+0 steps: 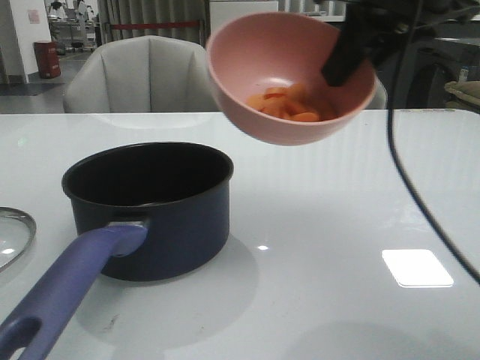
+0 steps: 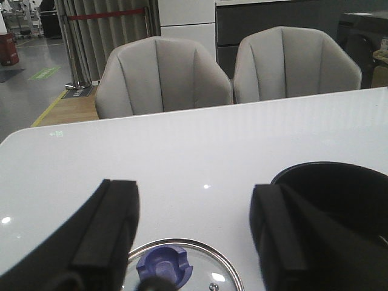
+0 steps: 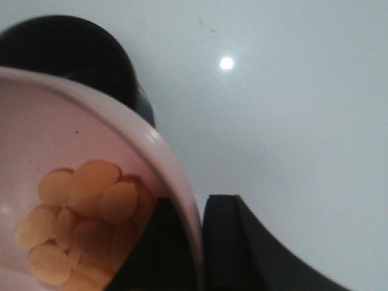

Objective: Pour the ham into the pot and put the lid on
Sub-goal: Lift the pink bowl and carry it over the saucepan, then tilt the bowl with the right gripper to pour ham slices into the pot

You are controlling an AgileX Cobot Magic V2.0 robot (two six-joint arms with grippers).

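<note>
While the right end effector (image 1: 352, 64) pinches the pink bowl's (image 1: 289, 120) rim above the table (image 1: 337, 225), ham (image 1: 289, 105) sits inside, and the pot (image 1: 150, 206) stands below, to its left. At the left wrist, the spread left end effector (image 2: 194, 236) hangs over the lid (image 2: 182, 267), beside the pot. At the right wrist, the bowl's wall sits between its fingers (image 3: 242, 242).

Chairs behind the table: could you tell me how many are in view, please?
2. In the left wrist view, one grey chair stands behind the table's far edge and a second chair beside it. Others may be out of view.
</note>
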